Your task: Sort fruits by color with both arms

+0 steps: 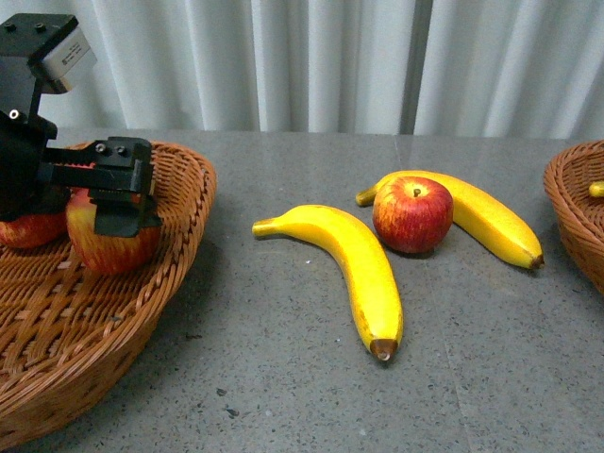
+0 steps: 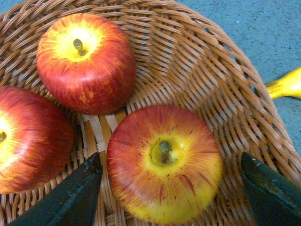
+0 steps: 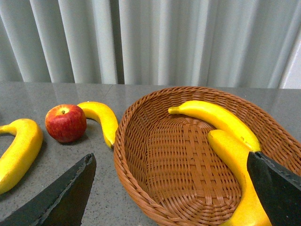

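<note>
My left gripper hangs open over the left wicker basket, its jaws straddling a red-yellow apple without touching it. Two more apples lie beside it in that basket. On the table's middle lie a banana, an apple and, behind that apple, a second banana. My right gripper is open above the right basket, which holds two bananas. The right arm does not show in the front view.
The grey tabletop runs back to a pale curtain. The right basket's rim shows at the front view's right edge, with a bit of yellow banana inside.
</note>
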